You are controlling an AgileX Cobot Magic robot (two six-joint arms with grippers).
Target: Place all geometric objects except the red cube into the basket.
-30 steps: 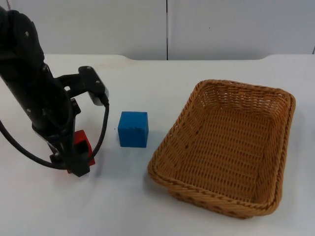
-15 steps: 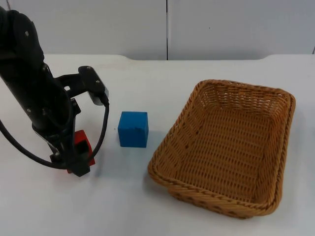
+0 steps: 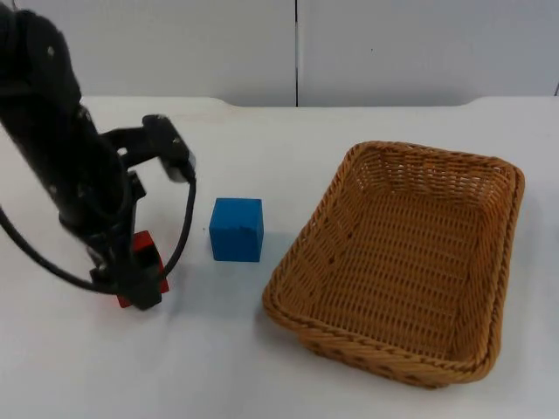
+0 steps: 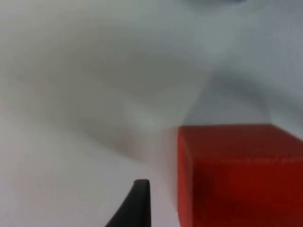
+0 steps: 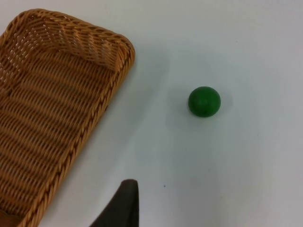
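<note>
On the white table [image 3: 288, 375] we find four items resting directly on its surface. The red cube [image 3: 147, 262] sits nearest the left edge. The blue cube [image 3: 237, 229] stands between it and the wicker basket [image 3: 410, 253]. A green ball [image 5: 204, 101] lies apart from the basket's rim.

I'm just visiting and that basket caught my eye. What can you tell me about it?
The basket is a shallow rectangular tray woven of tan wicker, with a thick braided rim and rounded corners. It sits flat on the white table with nothing inside. A blue cube stands apart on one side, and a green ball lies apart on the table near it. Nothing touches it.
</note>
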